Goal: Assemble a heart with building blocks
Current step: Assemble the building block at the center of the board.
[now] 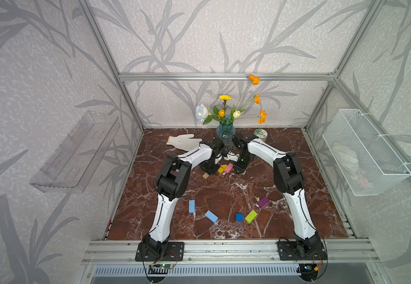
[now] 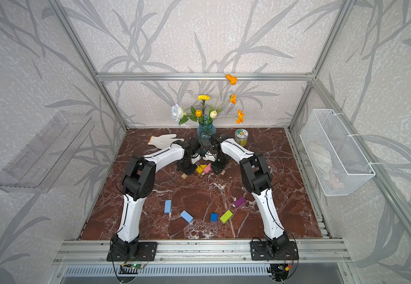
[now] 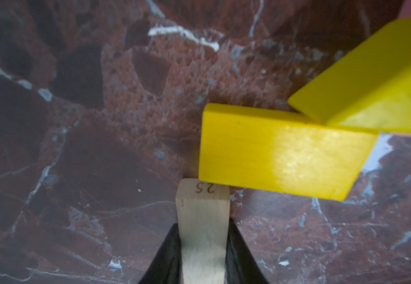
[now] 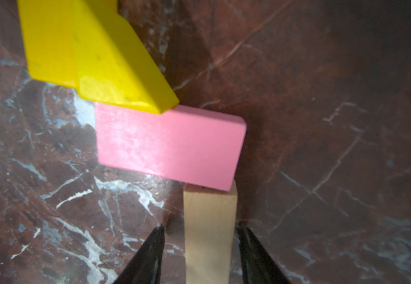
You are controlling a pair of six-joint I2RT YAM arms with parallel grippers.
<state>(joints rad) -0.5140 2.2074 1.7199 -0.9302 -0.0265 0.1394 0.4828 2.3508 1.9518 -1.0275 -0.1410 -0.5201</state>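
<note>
In both top views, a yellow block (image 1: 221, 169) and a pink block (image 1: 229, 168) meet in a small V at mid-table. My left gripper (image 3: 203, 223) is shut on a tan block (image 3: 203, 201) marked 25. That block's end touches the yellow block (image 3: 273, 152), which has a yellow wedge (image 3: 359, 81) against it. My right gripper (image 4: 202, 226) stands open around the other tan block (image 4: 210, 216), with gaps on both sides. This tan block butts the pink block (image 4: 170, 147). Near the front lie two light blue blocks (image 1: 191, 206) (image 1: 211, 216), a dark blue (image 1: 239, 217), a lime (image 1: 251, 216) and a purple block (image 1: 263, 201).
A white glove (image 1: 184, 142), a blue vase of flowers (image 1: 225, 130) and a round tin (image 1: 261, 134) stand at the back of the marble table (image 1: 224, 191). A wire basket (image 1: 364, 152) hangs on the right wall and a clear shelf (image 1: 76, 152) on the left wall.
</note>
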